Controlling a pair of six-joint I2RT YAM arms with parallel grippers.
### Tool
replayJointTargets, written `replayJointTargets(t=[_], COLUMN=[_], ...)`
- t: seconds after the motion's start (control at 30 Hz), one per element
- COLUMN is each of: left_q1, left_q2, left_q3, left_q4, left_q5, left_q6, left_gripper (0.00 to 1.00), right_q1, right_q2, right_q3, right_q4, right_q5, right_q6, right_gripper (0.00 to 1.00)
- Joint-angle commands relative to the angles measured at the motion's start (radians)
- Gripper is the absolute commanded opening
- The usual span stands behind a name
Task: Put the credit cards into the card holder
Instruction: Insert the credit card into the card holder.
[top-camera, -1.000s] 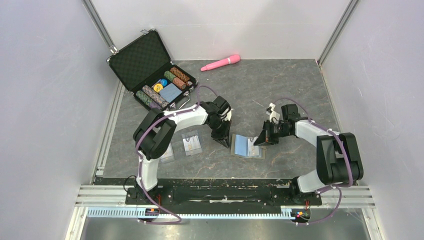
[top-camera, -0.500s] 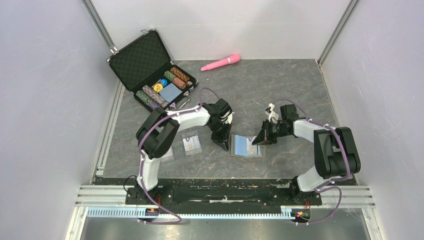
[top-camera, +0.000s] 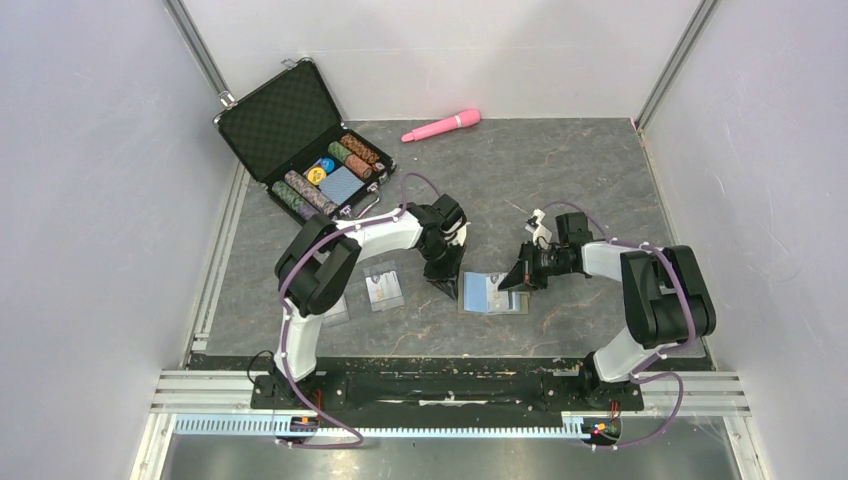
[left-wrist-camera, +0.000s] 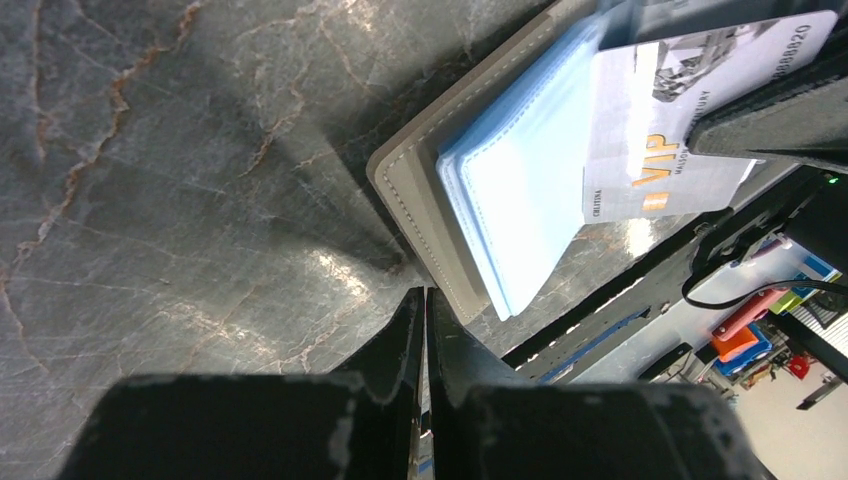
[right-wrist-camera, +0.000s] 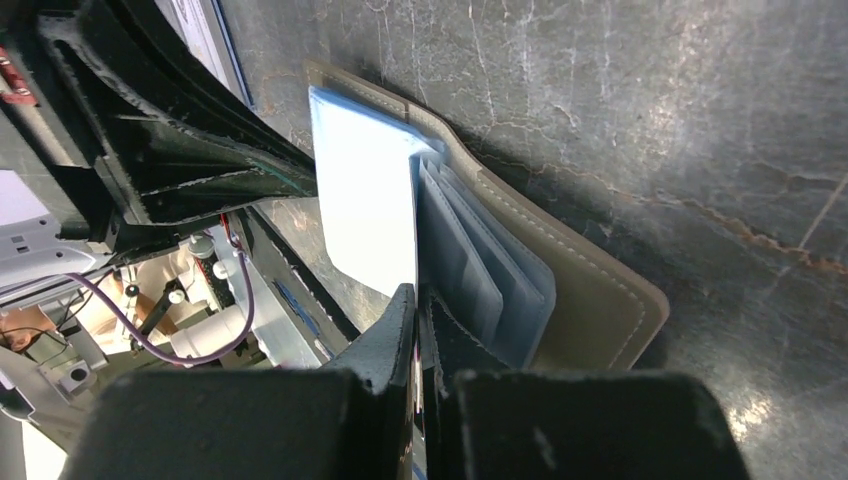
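The surface looked like dark grey stone, veined and smooth with a dull sheen. The card holder had a matt khaki outside like soft leather, stitched along its edge, and a smooth pale-blue lining like thin plastic sheet. The card was glossy pale plastic with gold print, and the left claw was rough, matt black plastic.

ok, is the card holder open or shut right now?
Open. The card holder lies spread flat, light-blue slots facing up and fanned; the right gripper holds a credit card at them.
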Motion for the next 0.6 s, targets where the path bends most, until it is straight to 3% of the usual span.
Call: replayJointTargets(t=[0.0, 0.57], left_q1=[-0.006, -0.023], left_q2=[0.022, 0.063], left_q3=[0.031, 0.053], left_q4=[-0.009, -0.034], left_q5=[0.002, 0.003], left_q6=[0.063, 0.072], left_gripper=[0.08, 0.07], right_q1=[0.015, 0.064], right_q2=[0.027, 0.068], right_q3=[-0.015, -0.035], right_q4=[0.075, 0.246], right_q5=[-0.013, -0.022], right_q6=[0.008, 0.094], right_gripper=[0.0, 0.0])
